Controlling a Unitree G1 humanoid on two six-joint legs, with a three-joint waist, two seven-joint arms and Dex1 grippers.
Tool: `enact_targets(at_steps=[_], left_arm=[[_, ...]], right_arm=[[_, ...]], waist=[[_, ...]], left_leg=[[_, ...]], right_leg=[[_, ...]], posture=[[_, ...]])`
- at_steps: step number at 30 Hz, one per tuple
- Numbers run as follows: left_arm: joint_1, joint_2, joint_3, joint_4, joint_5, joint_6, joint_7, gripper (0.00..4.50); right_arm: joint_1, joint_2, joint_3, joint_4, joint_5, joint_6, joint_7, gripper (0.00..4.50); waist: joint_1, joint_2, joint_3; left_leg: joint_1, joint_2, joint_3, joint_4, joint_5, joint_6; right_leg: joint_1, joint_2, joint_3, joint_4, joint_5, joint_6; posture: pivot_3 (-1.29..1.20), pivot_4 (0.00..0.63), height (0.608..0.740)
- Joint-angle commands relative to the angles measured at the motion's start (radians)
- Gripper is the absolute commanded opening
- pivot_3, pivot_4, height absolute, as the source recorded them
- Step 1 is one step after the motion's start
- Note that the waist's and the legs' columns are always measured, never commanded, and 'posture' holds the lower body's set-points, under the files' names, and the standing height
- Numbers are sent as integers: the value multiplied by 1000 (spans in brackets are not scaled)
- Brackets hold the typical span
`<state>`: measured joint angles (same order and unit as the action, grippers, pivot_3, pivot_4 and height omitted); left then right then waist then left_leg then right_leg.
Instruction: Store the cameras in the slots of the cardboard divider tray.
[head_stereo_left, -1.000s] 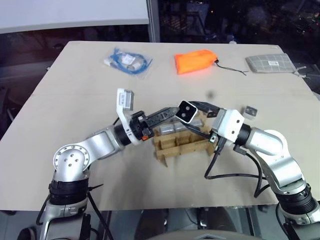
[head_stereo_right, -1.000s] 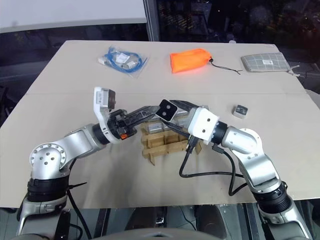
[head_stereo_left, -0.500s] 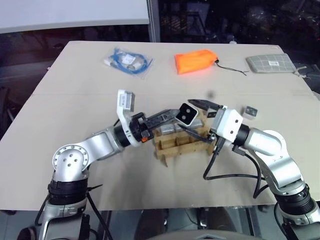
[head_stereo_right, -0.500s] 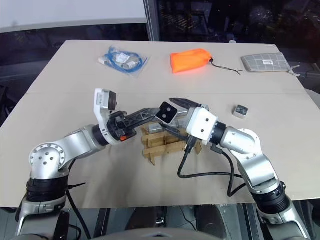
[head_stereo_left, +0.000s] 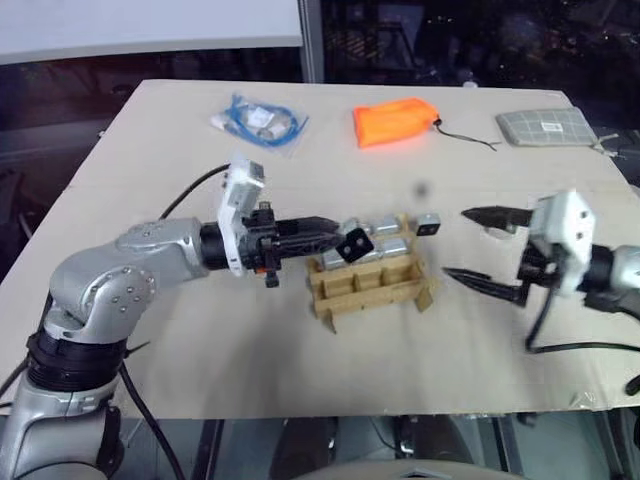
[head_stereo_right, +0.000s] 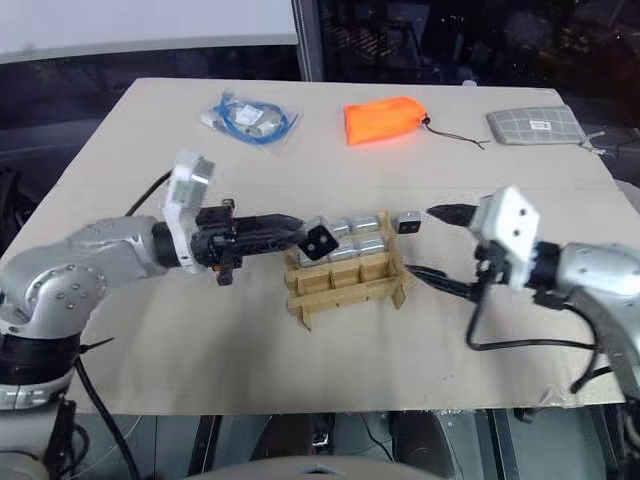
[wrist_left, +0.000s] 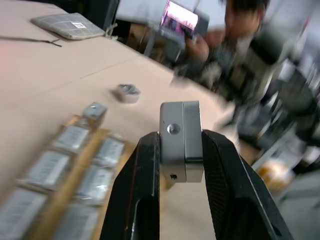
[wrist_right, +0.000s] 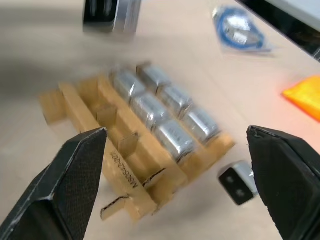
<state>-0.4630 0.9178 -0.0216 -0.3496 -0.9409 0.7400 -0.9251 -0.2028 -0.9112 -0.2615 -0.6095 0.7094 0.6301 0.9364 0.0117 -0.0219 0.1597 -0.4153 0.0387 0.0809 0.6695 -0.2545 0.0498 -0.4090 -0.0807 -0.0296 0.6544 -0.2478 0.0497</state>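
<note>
The cardboard divider tray (head_stereo_left: 368, 284) sits near the middle of the surface (head_stereo_left: 150, 200), brown corrugated card with notched dividers; on one of its side strips the right wrist view shows a line of small printed characters, too blurred to read with certainty; the two rows of slots toward the far edge hold silver-grey cameras (head_stereo_left: 385, 238) lying close together, each with a pale label whose print cannot be made out, while the row toward the near edge stands bare; the left tool (head_stereo_left: 340, 240) is clenched on one camera (wrist_left: 181, 141), a small grey box with a round dimple on the side facing the wrist view and a black lens face seen from the head views, held just above the tray's left end; another camera (head_stereo_left: 429, 224) rests at the tray's far right corner, touching or just beside the card, its black face turned outward; one more (wrist_left: 126, 92) lies apart on the surface to the right of the tray; the right tool (head_stereo_left: 487, 250) hangs released to the right of the tray, its two black fingers (head_stereo_left: 485, 284) spread wide with nothing between them; along the far edge lie a clear bag of blue cable (head_stereo_left: 258, 122), an orange pouch (head_stereo_left: 394, 122) with a black cord, and a grey gridded pad (head_stereo_left: 545, 126) bearing a small white label, unreadable.
</note>
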Motion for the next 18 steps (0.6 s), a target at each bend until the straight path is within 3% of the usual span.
enact_targets(at_steps=[1, 6, 9, 18], left_arm=[[-46, 64, -81, -17, 218, -155, -150, 625], [-58, 60, -110, -13, 286, -147, -207, 625], [-39, 43, -122, -16, 323, -141, -202, 625], [11, 15, -139, -52, 404, -139, -194, 625]], right_arm=[[26, -131, -122, -49, 149, 117, 96, 4441], [56, -248, -205, -87, 406, 292, 116, 4441], [36, -265, -226, -92, 487, 302, 100, 4441], [-20, -281, -200, -74, 473, 276, 71, 4441]], waist=[[4, 0, 1], [3, 0, 1], [3, 0, 2], [3, -1, 2]], left_leg=[[-1, 0, 0, 0, 0, 0], [-3, 1, 0, 0, -1, 2], [-3, 2, 0, 0, -2, 3], [-3, 2, -1, 0, -2, 3]], right_leg=[[0, 0, 0, -1, 0, 0], [1, -1, 0, -7, 2, 4], [1, -1, -1, -8, 2, 4], [1, 0, -1, -8, 2, 4]], posture=[[0, 150, 740], [0, 150, 740], [0, 150, 740], [0, 150, 740]])
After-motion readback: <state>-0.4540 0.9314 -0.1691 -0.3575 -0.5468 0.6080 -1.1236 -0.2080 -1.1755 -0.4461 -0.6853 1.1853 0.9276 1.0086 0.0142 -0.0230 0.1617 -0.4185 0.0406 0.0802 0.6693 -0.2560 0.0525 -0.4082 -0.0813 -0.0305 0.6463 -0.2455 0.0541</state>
